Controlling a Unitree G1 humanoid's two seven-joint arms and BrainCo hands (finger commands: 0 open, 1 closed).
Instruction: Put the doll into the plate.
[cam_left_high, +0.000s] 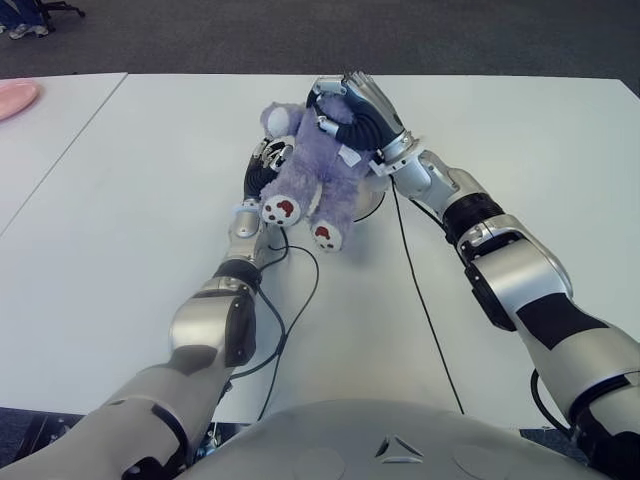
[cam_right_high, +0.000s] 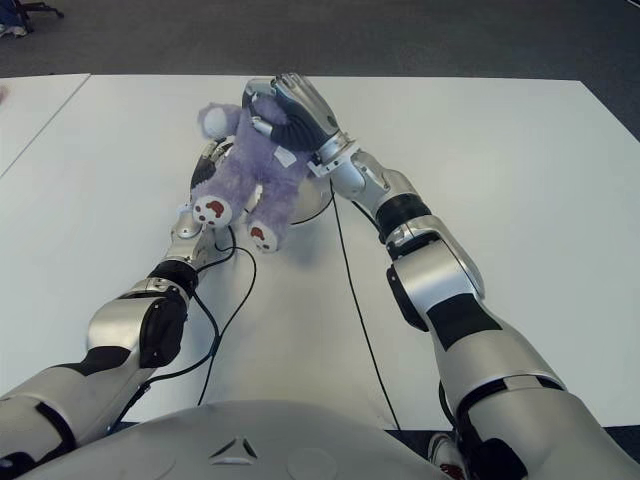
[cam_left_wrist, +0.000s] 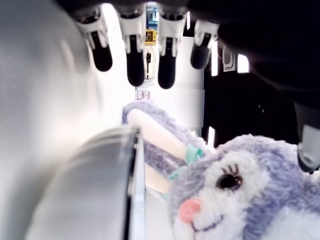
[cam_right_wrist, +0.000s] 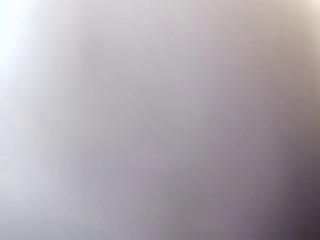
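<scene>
right fingers: curled over my purple doll, clamping its upper body | left fingers: straight, spread, gripping nothing, left hand just beside doll's left flank | doll: lifted, feet toward me, above what seems the plate, mostly hidden | white table underneath
</scene>
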